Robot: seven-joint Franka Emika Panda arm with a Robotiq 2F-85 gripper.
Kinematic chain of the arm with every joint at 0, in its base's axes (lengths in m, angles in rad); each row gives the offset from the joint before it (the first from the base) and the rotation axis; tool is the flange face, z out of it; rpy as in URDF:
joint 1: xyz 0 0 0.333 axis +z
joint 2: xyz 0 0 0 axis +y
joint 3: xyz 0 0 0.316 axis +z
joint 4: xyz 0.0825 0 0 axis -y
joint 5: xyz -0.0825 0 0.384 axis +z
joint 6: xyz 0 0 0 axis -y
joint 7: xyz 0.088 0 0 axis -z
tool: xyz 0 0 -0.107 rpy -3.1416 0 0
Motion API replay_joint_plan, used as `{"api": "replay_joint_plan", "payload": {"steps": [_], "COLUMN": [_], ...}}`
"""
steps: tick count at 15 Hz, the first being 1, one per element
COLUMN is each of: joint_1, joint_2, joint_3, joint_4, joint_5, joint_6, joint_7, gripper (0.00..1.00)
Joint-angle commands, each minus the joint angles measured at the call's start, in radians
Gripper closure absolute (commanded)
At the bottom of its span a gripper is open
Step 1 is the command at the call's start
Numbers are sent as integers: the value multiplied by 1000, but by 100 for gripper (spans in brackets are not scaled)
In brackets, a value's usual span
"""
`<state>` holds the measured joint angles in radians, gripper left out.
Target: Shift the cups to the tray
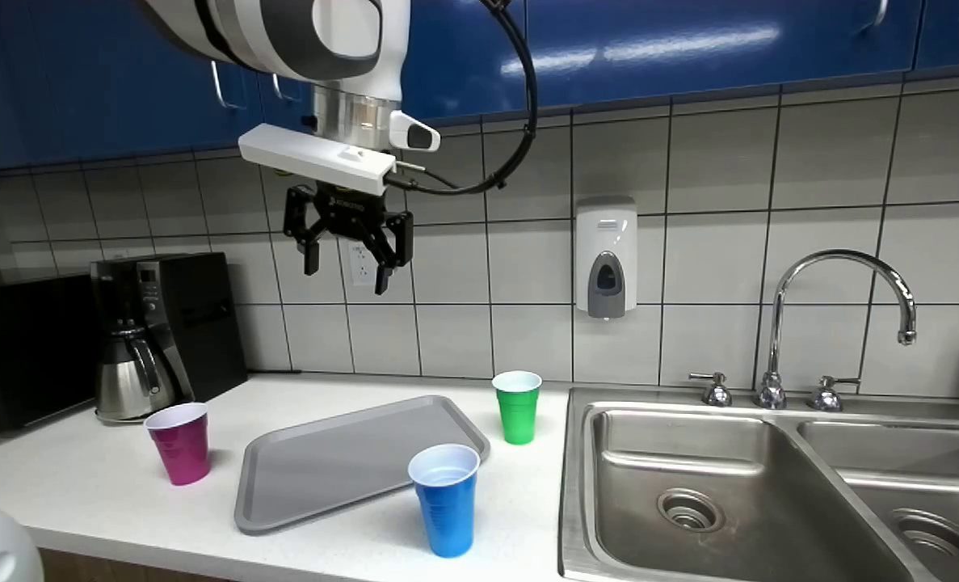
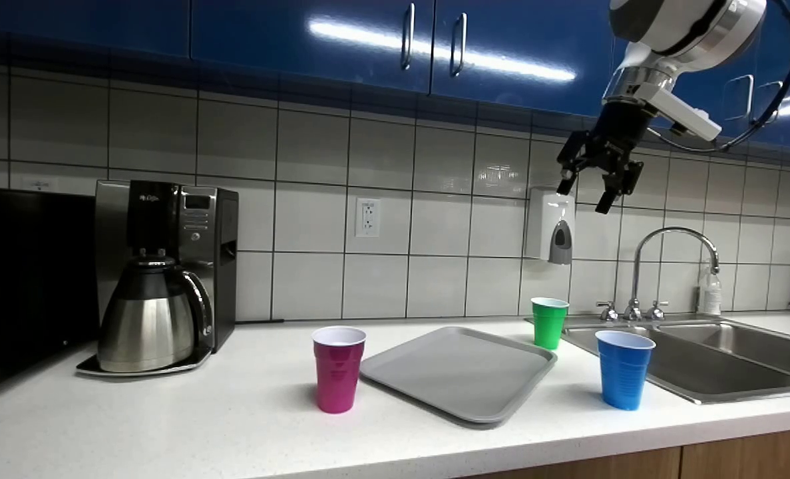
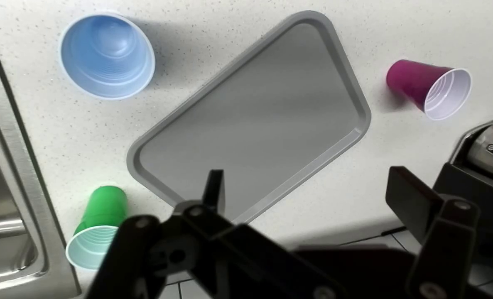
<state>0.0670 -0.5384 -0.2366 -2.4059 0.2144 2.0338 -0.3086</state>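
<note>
Cups (image 1: 449, 511), all 3, stand below parted jaws, sideways offset unclear.

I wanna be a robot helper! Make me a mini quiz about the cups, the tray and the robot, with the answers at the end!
1. Pick one: which cup stands nearest the steel coffee carafe?
A) blue
B) green
C) magenta

2. Look at the end effector. True or false: it is gripping a cup.

3. Fill in the number: the grey tray has ___ cups on it.

Key:
1. C, the magenta cup.
2. False. It hangs open in the air, holding nothing.
3. Zero. The magenta cup, the blue cup and the green cup all stand upright on the white countertop.
</note>
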Motion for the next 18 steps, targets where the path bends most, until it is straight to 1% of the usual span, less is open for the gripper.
{"api": "replay_joint_plan", "payload": {"steps": [1,5,9,16,18], "joint_1": [-21,-5,5,63,82], "joint_2": [11,9,-6,-2,10], "joint_3": [24,52,113,227,260], "joint_4": [3,-9,-43,-87,-105], "joint_5": [15,23,24,57,55], "joint_6": [2,6,39,161,222], "joint_7": [-18,-11,24,103,132], "gripper": [0,0,0,0,0]}}
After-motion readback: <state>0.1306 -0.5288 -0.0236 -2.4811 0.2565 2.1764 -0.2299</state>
